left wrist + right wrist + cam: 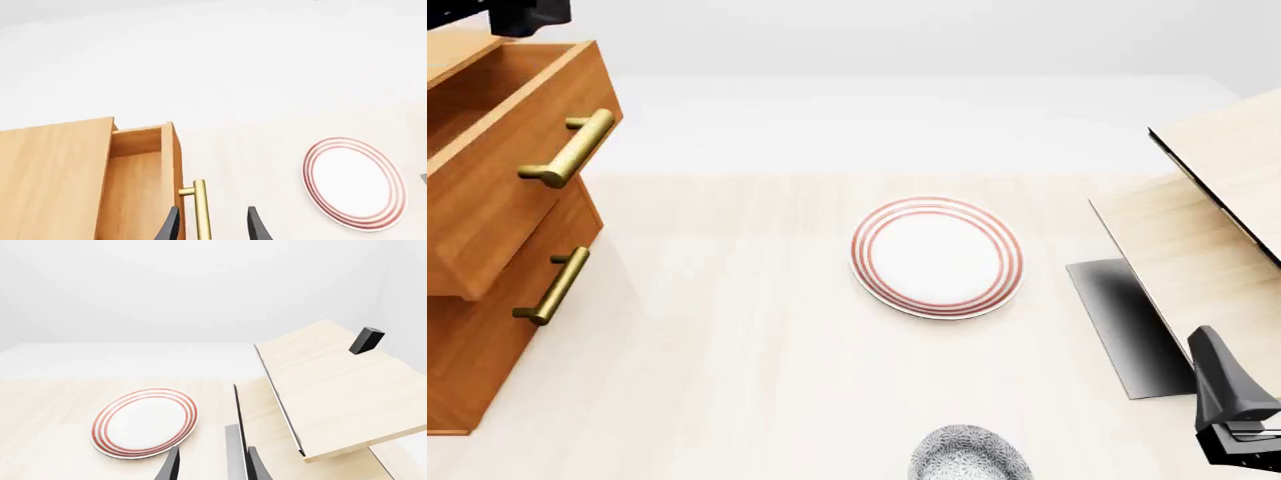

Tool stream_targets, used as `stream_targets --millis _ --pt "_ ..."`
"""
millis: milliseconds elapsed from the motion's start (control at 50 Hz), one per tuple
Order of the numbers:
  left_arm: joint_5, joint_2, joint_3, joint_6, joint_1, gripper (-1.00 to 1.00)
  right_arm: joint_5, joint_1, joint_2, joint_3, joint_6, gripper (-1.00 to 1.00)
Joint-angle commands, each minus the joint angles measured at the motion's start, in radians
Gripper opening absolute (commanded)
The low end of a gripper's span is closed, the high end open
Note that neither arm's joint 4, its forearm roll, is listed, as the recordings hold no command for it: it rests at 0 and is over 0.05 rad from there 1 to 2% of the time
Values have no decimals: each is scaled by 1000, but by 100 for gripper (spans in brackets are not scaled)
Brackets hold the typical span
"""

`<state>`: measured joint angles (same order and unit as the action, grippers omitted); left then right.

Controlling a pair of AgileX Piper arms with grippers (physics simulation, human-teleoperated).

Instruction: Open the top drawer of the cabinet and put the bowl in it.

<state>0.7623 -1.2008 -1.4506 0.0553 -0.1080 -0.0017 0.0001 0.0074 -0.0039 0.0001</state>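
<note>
**Top drawer stands open, bowl waits at the near edge**

At the far left of the pale wooden desk [734,330] stands the orange-brown wooden cabinet [461,370] with stacked drawers. Its uppermost drawer, a deep orange-brown wooden box with a brass bar handle [501,150], is pulled out well past the drawer below it, and its hollow inside shows from above. The brass bar handle [571,148] on its front is free of any grip.

In the left wrist view the left claw [210,227] has its two dark fingertips [171,227] spread apart, one on each side of that brass bar without touching it, with the open drawer just beyond. In the front view only a dark piece of the left arm shows at the top left corner, above the cabinet.

The small round bowl, white with dense blue-grey speckles [968,455], sits on the desk at the near edge, a little right of centre, partly cut off by the frame. Farther back, in the middle of the desk, lies a flat white plate with red rings [937,256], well apart from the bowl.

On the right rises a pale light-wood structure [1214,200] with slanted boards. The right claw [212,467] hangs near it, fingertips spread and pinching nothing.
</note>
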Motion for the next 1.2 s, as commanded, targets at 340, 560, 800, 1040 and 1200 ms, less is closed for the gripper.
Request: stream_targets --millis 340,560,800,1040,1200 --pt "36 3 6 -129 87 100 0 0 -1 1 0 100" --pt "20 10 38 -151 106 100 0 0 -1 1 0 100" --pt "-31 23 114 -175 104 100 0 0 -1 1 0 100" --pt "-76 17 161 -173 113 100 0 0 -1 1 0 100" --pt "-100 13 189 -175 125 100 0 0 -1 1 0 100"
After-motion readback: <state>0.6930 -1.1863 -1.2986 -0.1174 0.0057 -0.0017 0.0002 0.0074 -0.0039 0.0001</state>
